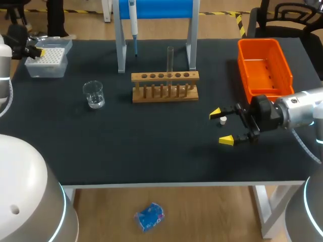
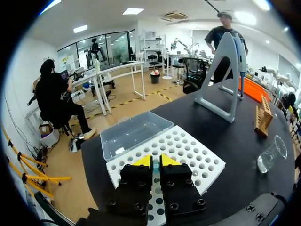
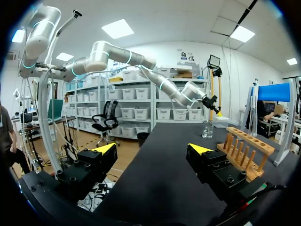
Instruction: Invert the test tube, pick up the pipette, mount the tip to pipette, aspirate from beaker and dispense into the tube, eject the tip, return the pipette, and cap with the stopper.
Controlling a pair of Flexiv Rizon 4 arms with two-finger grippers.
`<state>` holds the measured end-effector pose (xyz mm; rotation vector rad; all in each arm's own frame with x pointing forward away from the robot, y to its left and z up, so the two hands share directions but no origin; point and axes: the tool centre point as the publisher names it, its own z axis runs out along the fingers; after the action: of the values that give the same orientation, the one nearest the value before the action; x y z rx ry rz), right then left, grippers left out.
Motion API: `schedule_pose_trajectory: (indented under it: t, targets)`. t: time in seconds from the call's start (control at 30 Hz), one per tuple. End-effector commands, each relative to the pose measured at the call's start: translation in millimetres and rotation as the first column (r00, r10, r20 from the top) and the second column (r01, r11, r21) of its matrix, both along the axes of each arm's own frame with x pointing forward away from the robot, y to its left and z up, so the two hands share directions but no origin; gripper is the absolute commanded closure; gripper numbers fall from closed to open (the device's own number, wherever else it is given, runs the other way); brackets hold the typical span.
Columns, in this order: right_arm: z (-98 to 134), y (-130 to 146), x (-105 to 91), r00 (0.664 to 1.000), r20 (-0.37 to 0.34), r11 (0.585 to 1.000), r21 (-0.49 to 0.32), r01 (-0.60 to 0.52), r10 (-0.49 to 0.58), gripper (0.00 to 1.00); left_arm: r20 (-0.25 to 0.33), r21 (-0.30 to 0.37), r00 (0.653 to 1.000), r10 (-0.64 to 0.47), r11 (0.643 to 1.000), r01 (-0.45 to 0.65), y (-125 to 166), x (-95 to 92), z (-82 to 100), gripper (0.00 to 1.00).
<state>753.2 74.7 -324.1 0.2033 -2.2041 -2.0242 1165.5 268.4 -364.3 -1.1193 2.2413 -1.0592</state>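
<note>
Test tube (image 1: 170, 60) — one; beaker (image 1: 94, 95) — one

Table (image 1: 151, 146): black top, white legs.
Far side: tip box (image 1: 48, 63), pipette stand (image 1: 121, 50), orange bin (image 1: 265, 68).
Middle: glass beaker (image 1: 94, 94), wooden tube rack (image 1: 165, 86).
Right: small white stopper (image 1: 222, 120).

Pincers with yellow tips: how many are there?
2. The left pincer hangs over the white box of holes at the table's far left corner. The right pincer is open on the right side, with a small white stopper near its tips.
</note>
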Motion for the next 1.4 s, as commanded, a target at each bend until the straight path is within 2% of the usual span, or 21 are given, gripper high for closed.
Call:
schedule_pose_trajectory:
  t: [0.03,0.4,0.9,1.23,1.4]
  targets:
    - [0,0,-0.7,1.0,0.001,1.0,0.0,0.002,-0.002,0.0,-0.003,-0.001,1.0,-0.004,1.0,0.004,2,1.1,2.0,1.0]
    - [0,0,-0.7,1.0,0.001,1.0,0.0,0.002,-0.002,0.0,0.022,0.006,1.0,-0.009,1.0,0.009,1,-1.9,14.9,1.0]
    - [0,0,-0.7,1.0,0.001,1.0,0.0,0.002,-0.002,0.0,0.07,0.034,0.997,-0.024,0.999,0.022,-5,-15.5,42.3,1.0]
    - [0,0,-0.7,1.0,0.001,1.0,0.0,0.002,-0.002,0.0,0.1,0.077,0.994,-0.05,0.996,0.043,-12,-24.7,67.3,1.0]
    - [0,0,-0.7,1.0,0.001,1.0,0.0,0.002,-0.002,0.0,0.092,0.12,0.99,-0.105,0.988,0.093,-24,-38.5,88.5,1.0]
